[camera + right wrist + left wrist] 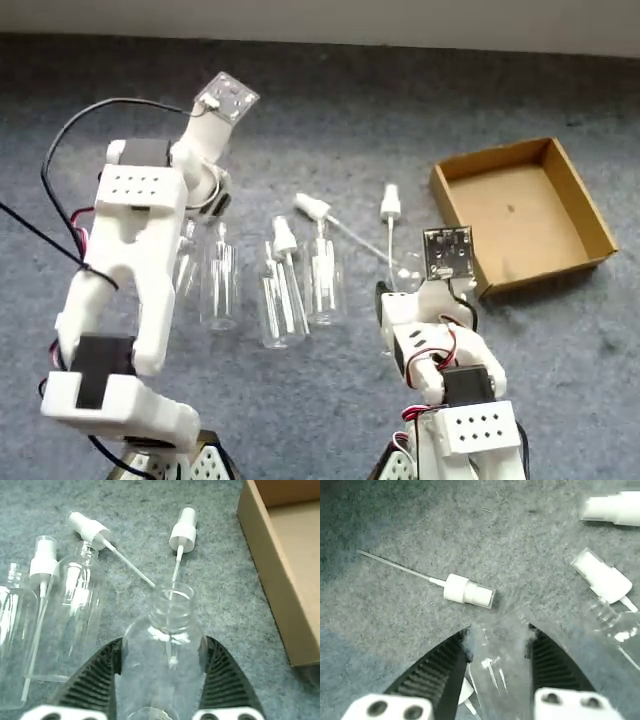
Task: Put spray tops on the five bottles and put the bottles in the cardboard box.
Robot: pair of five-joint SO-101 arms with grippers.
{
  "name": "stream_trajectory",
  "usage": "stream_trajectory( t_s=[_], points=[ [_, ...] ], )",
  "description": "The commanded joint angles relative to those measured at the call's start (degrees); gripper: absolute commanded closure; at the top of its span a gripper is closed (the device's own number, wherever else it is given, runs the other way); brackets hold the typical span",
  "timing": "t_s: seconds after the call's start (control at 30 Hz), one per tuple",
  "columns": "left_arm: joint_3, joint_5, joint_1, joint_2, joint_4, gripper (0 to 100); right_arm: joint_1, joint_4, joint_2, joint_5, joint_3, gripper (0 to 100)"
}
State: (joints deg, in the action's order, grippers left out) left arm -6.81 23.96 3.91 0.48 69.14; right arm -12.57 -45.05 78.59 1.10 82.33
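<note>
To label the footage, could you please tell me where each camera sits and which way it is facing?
High view: fixed overhead, looking down on the carpet, a row of bottles and the box; both arms show.
Left wrist view: on the left arm, facing down; left hand holds a bottle.
Right wrist view: on the right arm, facing forward and down; right hand holds a second bottle.
Shared: high and right wrist views both show the box and one loose spray top.

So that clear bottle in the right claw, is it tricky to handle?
The bottle looks empty, so probably light. Its smooth clear wall may slip in the right gripper. Being round, it would likely roll if laid down.
</note>
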Motion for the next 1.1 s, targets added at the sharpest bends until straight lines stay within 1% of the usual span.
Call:
stream_trajectory(
  t_s=[0.0,0.1,0.2,0.4,0.53,0.57,0.67,0.73,0.9,1.07],
  points=[
    [12.09,-4.84,3.65,10.86,-0.53,85,0.57,1.36,0.84,0.26,-0.31,96.1],
    [17.89,-7.47,4.53,17.63,0.09,85,0.57,1.36,0.84,0.26,-0.22,96.1],
    [23.78,-8.70,4.44,22.73,4.40,85,0.57,1.36,0.84,0.18,-0.22,96.1],
    [33.80,-14.15,4.26,30.02,11.96,85,0.57,1.36,0.84,0.18,-0.22,96.1],
    [37.93,-19.34,4.62,33.98,13.98,85,0.57,1.36,0.84,0.18,-0.22,96.1],
    [38.90,-20.48,4.97,34.77,14.59,83,0.57,1.36,0.84,0.18,-0.22,96.1],
    [41.27,-24.62,5.76,36.62,16.70,74,0.57,1.36,0.84,0.18,-0.22,96.1],
    [42.33,-25.76,5.93,37.58,16.62,73,0.57,1.36,0.84,0.18,-0.22,96.1],
    [43.47,-25.93,6.37,39.87,16.62,76,0.57,1.36,0.84,0.18,-0.22,96.1],
    [43.47,-26.02,6.46,42.68,13.27,79,0.57,1.36,0.84,0.18,-0.22,96.1]
  ],
)
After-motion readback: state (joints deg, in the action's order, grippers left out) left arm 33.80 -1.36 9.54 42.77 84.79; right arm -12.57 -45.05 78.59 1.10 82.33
